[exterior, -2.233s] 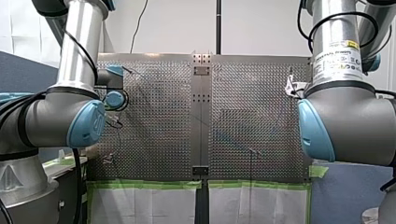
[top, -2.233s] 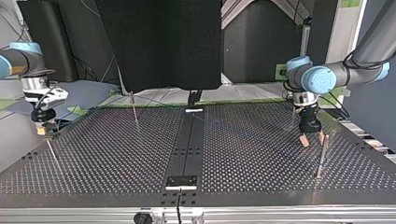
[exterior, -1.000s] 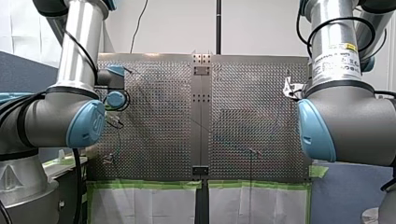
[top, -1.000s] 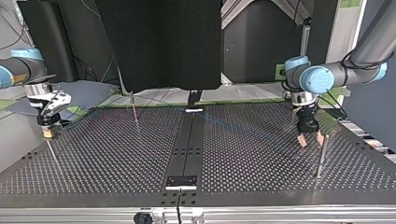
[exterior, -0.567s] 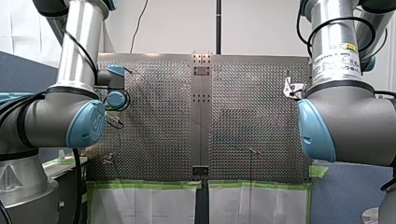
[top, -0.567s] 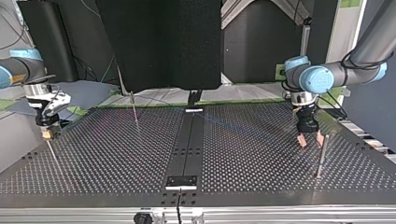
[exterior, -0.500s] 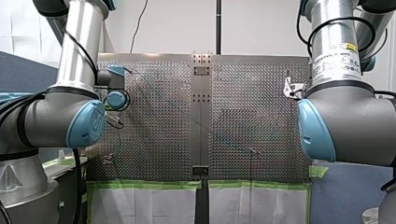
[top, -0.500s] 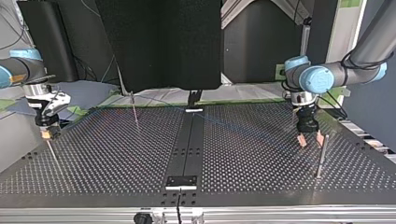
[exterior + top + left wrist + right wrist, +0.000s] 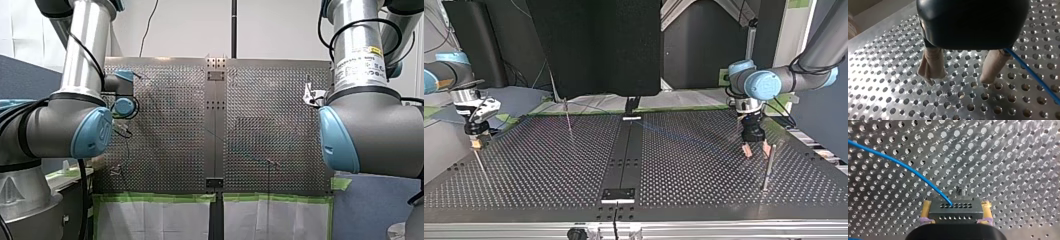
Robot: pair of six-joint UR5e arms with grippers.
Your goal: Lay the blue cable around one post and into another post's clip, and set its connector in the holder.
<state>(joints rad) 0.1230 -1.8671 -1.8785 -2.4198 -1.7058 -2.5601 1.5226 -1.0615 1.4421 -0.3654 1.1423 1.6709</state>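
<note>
My right gripper [image 9: 956,204] is clamped on the connector [image 9: 955,212], with a yellow pad [image 9: 926,209] at each end. The blue cable [image 9: 898,161] leaves the connector's face and arcs away over the perforated table [image 9: 1010,157]. In the top view that gripper [image 9: 475,141] sits at far left, mid-height, over a thin post [image 9: 480,162]. My left gripper [image 9: 959,78] is spread wide with nothing between its beige fingers [image 9: 931,62], tips just above the table. The cable passes just beside the outer side of one finger. In the top view the left gripper is at the right of the frame, just beside an upright post [image 9: 768,165].
</note>
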